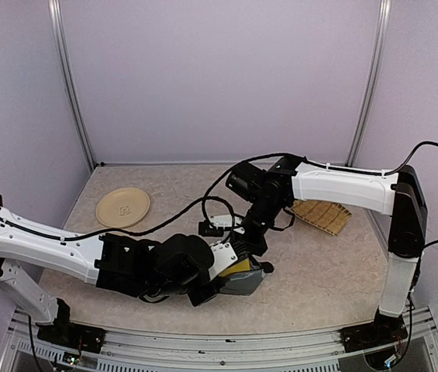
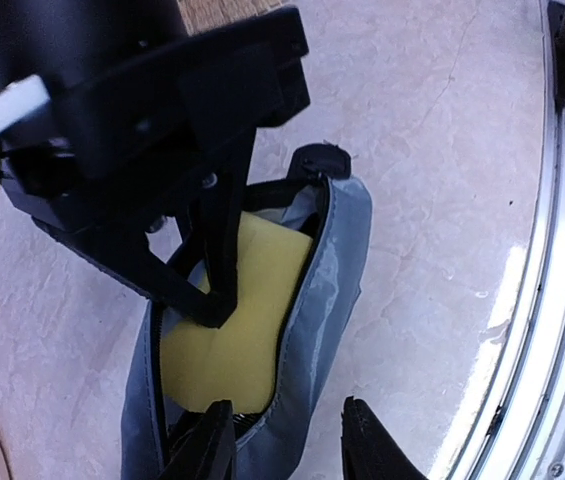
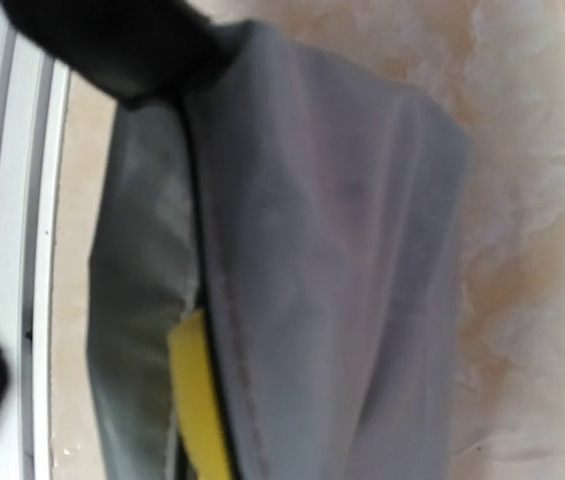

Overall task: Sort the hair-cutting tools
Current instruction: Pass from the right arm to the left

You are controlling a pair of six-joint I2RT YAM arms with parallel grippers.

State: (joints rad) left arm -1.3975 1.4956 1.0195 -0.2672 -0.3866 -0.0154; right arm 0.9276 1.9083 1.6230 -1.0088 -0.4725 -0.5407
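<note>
Beige table (image 1: 319, 271) is seen from overhead. Grey pouch (image 1: 246, 283) is half covered there; its open mouth is shown at the left wrist. Left gripper (image 2: 284, 410) is spread astride its wall; right gripper (image 2: 212, 312) is pressed together inside. Hair-cutting tools cannot be made out.

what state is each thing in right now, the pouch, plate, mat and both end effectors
grey fabric zip pouch: unzipped, yellow item showing inside
left end effector: open, fingers straddling one wall of the pouch
right end effector: shut, tip in the pouch mouth
round beige plate: lying flat, nothing on it
tan woven mat: lying flat, unrolled
</note>
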